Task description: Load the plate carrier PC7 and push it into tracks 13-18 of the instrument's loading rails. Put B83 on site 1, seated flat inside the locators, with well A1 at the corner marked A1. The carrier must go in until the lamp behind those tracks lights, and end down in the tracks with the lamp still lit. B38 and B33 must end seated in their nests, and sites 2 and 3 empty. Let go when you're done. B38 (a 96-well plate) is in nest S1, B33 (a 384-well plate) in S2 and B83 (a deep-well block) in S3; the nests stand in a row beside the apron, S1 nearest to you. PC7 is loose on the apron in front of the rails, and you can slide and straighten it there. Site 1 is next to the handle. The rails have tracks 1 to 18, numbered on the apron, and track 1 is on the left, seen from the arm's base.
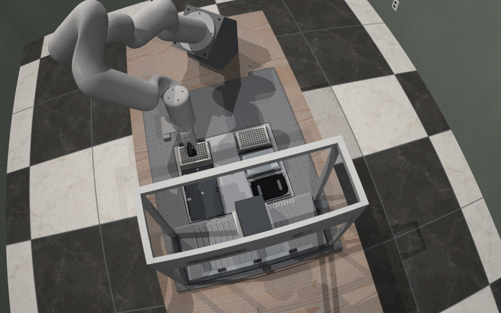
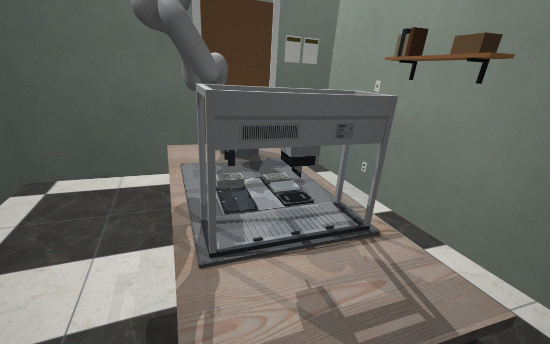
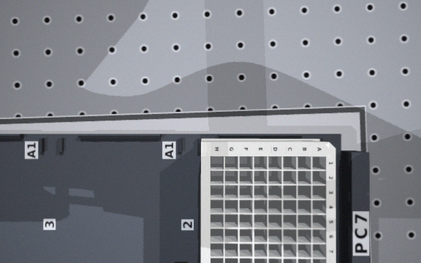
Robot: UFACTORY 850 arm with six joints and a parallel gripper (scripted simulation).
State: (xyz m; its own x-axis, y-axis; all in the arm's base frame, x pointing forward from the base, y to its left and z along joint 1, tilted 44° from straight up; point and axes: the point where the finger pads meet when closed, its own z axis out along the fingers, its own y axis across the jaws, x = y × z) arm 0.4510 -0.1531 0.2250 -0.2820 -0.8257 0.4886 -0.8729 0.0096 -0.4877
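Wrist view: deep-well block B83 (image 3: 269,204) sits directly under the hand on site 1 of carrier PC7 (image 3: 360,234), its chamfered A1 corner toward the handle end; labels for site 2 (image 3: 187,224) and site 3 (image 3: 49,224) show bare dark floor to the hand's left. Gripper (image 1: 191,149) hangs well above the block with fingers fully spread, nothing between them, so the block looks released. In the top view PC7 lies on the apron below the hand, far to the arm-left side, its front end right at the start of the rails (image 1: 221,229). Away to the hand's other side, the 96-well plate B38 (image 1: 251,138) and the 384-well plate B33 (image 1: 262,165) sit in their nests; nest S3 (image 1: 269,186) is bare. My read: loading is done, next is the push. Before that, check the block's A1 against the site's printed A1 mark — I can't see site 1's mark from here, and the block edge looks faintly skewed to the locators. Then lift straight up, get behind the handle, slide PC7 sideways to line up with tracks 13-18 (image 1: 283,212), square it, and push low and slow so the tall block doesn't tip or hop.
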